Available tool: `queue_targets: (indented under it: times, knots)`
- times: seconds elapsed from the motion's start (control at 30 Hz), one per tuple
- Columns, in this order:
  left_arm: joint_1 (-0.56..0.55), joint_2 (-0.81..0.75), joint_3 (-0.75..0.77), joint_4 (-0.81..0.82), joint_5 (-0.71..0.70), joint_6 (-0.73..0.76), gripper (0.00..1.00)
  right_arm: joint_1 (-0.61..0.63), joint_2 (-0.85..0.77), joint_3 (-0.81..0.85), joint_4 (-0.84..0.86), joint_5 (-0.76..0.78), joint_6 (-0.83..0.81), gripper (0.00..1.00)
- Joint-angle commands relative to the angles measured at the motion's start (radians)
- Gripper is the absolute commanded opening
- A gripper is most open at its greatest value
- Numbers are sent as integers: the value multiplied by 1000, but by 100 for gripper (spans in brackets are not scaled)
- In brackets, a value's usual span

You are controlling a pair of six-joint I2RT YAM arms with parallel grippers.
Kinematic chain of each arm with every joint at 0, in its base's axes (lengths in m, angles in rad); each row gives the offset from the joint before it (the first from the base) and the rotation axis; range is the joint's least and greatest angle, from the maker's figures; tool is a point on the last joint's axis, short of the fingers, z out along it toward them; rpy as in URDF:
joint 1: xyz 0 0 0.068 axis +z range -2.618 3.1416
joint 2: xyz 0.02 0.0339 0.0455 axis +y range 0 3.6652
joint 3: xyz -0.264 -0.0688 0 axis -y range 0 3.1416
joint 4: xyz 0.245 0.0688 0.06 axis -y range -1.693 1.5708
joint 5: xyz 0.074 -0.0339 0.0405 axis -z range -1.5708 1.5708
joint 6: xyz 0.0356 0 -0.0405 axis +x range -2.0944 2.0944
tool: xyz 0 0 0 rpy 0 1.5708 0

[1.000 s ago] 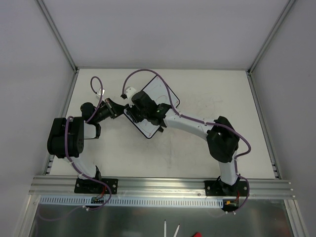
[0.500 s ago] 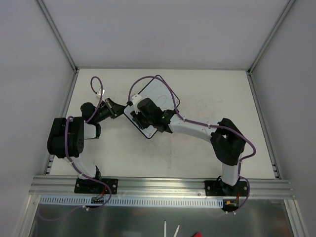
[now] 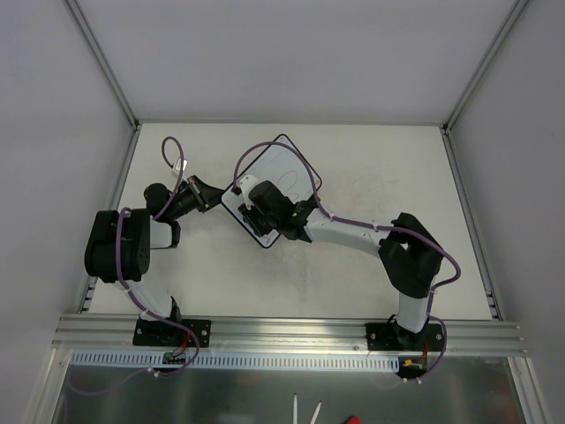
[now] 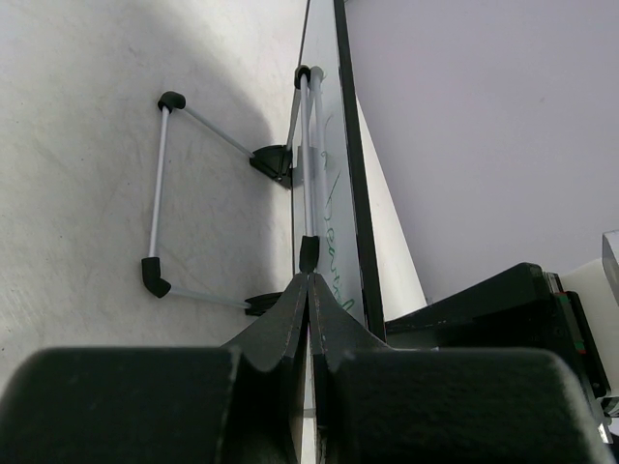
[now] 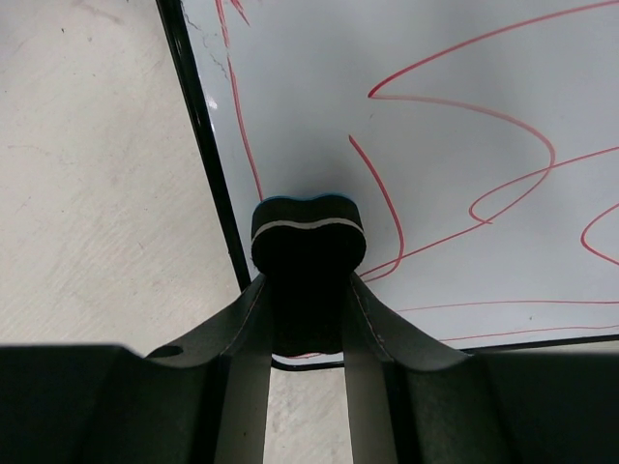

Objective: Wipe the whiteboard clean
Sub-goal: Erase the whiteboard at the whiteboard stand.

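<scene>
The whiteboard (image 3: pixel 281 166) lies on the table (image 3: pixel 388 168), left of the middle, turned like a diamond. The left gripper (image 4: pixel 308 282) is at its left corner with the jaws pressed together; whether they pinch the wire stand (image 4: pixel 160 184) I cannot tell. The right gripper (image 5: pixel 308 280) holds the eraser (image 5: pixel 308 230) in a narrow grip, over the board's near-left edge. Red scribbles (image 5: pixel 464 106) cover most of the surface. To wipe well, I think the eraser should press flat and go in overlapping strokes across the lines, not off the rim.
</scene>
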Motion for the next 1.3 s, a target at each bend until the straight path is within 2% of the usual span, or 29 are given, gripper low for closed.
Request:
queue_targets:
  times: [0.0,0.13,0.3,0.47,0.5,0.6,0.8,1.0,1.27]
  knots:
    - [12,4,29,208,26,-10,0,4,-24,37,-78,9,8,0]
    - [37,8,27,200,17,-25,0,4,-23,141,-130,9,-6,0]
    - [84,11,9,170,-1,-31,8,4,-41,194,-141,12,-27,0]
    - [144,11,-53,189,-38,-48,29,-2,-78,188,-141,36,-48,0]
    - [157,15,-82,203,-59,-68,40,-4,-83,184,-141,41,-53,0]
    - [212,36,-126,267,-73,-115,54,-18,-103,175,-141,37,-59,0]
    - [243,59,-186,427,-75,-168,76,-61,-133,160,-138,33,-49,0]
    - [243,-66,-293,429,-93,-81,80,-133,-172,125,-106,-14,-1,0]
    - [224,-223,-309,427,-23,-42,79,-182,-239,2,5,-23,41,0]
